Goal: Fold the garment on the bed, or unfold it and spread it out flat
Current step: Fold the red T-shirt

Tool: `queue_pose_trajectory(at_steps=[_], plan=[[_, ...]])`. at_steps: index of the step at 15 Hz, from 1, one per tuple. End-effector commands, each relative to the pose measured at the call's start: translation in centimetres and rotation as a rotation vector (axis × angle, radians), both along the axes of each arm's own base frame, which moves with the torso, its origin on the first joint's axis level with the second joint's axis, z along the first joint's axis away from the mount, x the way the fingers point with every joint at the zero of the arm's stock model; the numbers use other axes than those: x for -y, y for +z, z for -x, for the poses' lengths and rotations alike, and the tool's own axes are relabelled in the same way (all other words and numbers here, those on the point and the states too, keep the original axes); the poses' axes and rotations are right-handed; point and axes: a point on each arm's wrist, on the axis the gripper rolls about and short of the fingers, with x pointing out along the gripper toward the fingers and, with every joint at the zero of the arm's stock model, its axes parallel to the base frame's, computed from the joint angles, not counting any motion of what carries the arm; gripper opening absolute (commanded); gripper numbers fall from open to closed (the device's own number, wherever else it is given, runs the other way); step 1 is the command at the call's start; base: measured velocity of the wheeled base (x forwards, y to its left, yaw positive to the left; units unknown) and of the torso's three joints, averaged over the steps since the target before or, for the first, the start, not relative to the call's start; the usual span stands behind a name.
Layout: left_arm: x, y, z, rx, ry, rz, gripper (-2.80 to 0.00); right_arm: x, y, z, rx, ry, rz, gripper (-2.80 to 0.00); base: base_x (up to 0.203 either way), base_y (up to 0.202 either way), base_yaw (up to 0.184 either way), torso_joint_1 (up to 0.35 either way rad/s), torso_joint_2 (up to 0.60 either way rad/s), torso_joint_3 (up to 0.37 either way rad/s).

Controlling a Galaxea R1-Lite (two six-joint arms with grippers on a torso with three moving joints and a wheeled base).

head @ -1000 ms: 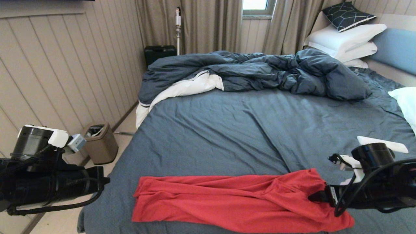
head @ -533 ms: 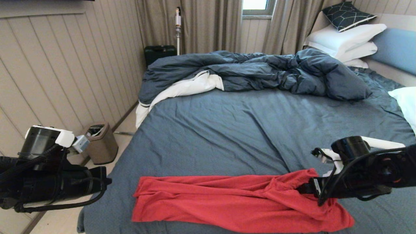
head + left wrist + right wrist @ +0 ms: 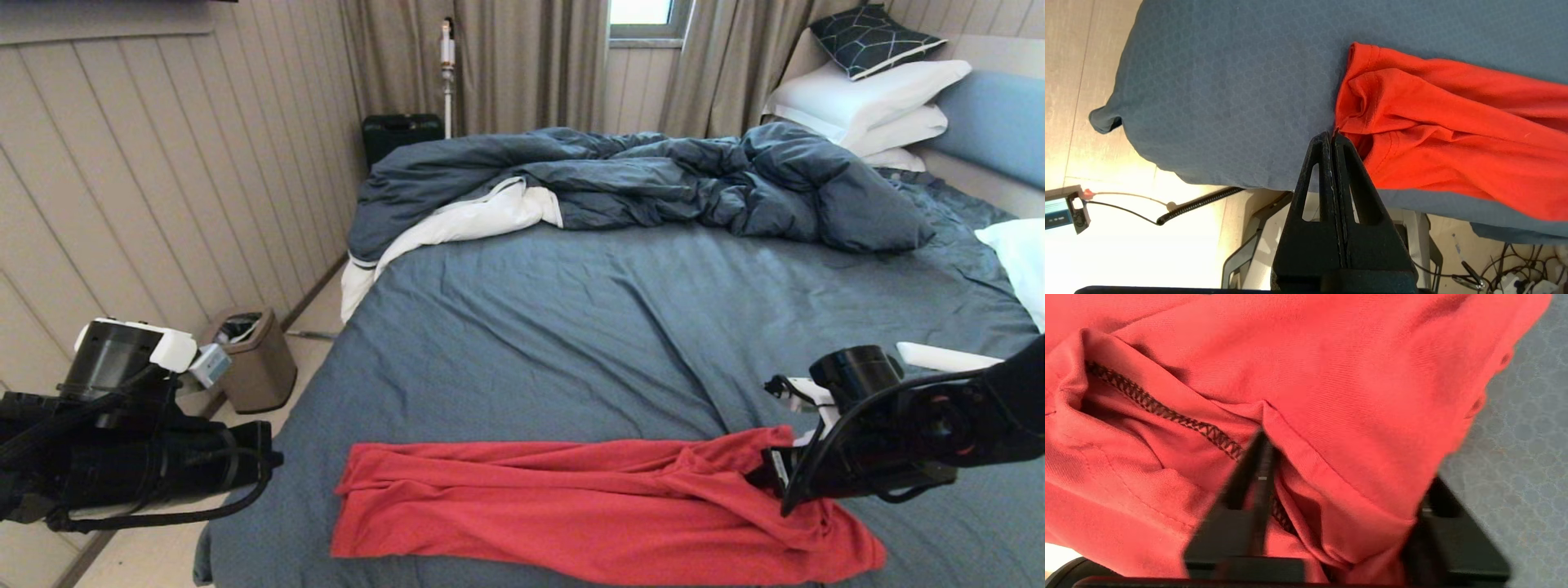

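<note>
The garment [image 3: 571, 506], a red T-shirt, lies bunched in a long band across the near edge of the bed [image 3: 571, 343]; its print is hidden. My right gripper [image 3: 767, 475] is pushed into the shirt's right end. In the right wrist view its jaws [image 3: 1347, 461] stand apart, with a thick hemmed fold of the garment [image 3: 1351, 355] filling the gap between them. My left gripper [image 3: 265, 453] hangs off the bed's left corner, shut and empty. Its tip [image 3: 1333, 136] sits just short of the left end of the garment [image 3: 1453, 134].
A rumpled dark blue duvet [image 3: 637, 184] is heaped across the far half of the bed, with white pillows [image 3: 865, 102] at the back right. A brown bin [image 3: 253, 359] stands on the floor at the left, and cables [image 3: 1200, 202] lie below the bed's edge.
My right arm has slid left into the garment's right end, bunching it a little, and its jaws have narrowed around the fold. The left arm has barely moved.
</note>
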Motion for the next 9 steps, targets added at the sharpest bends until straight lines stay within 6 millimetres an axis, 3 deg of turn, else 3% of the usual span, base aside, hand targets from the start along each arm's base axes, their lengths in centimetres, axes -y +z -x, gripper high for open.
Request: queue_pose_trajectory(at_steps=[1,9], plan=[[0.0,-0.1,0.0,-0.006,0.002,0.0,-2.8,0.2,0.5,0.1,0.016,-0.007,0.0,-2.8,0.0,0.0,0.0,0.0,0.0,0.0],[0.1,-0.2,0.1,-0.011,-0.003,0.002,-2.8,5.7,3.8,-0.3,0.106,-0.181,0.024,-2.8,0.0,0.0,0.0,0.0,0.0,0.0]])
